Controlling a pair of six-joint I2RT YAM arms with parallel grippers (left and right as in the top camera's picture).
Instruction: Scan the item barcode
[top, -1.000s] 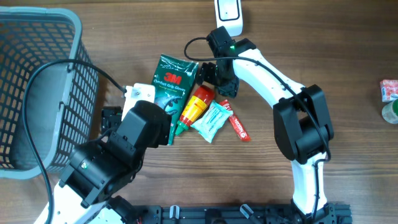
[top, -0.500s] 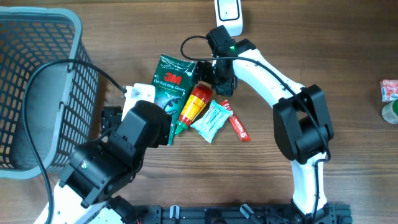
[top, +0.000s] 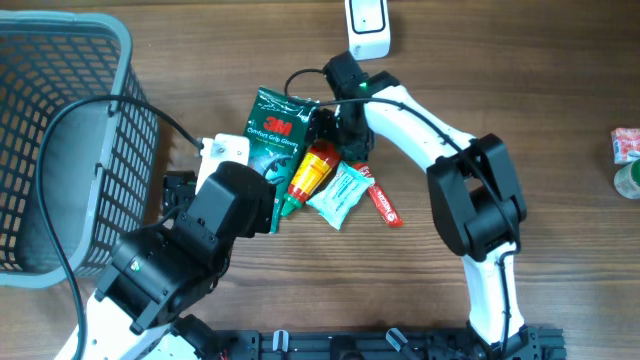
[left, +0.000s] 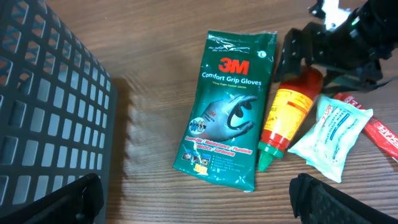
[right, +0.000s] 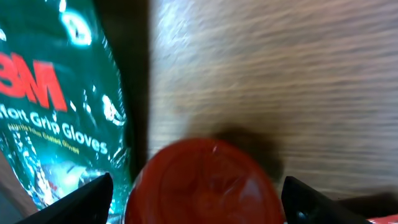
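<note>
Picking step: lining up on the red bottle (top: 312, 168), no grasp yet.
My right jaws stand apart over its base; it lies on the tabletop (top: 500, 60) between glove packet (top: 278, 135) and sachet (top: 340, 195). Next I should lower and close squarely. My left jaws are apart too.

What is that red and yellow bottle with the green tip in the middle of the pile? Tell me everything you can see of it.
The bottle looks like plastic: red body, yellow label, green pointed nozzle. It lies on its side on the wooden table, nozzle toward the arms' bases, between the green glove packet and a white-and-teal sachet, close against both. The right end effector hangs open around its red base, not gripping.
</note>
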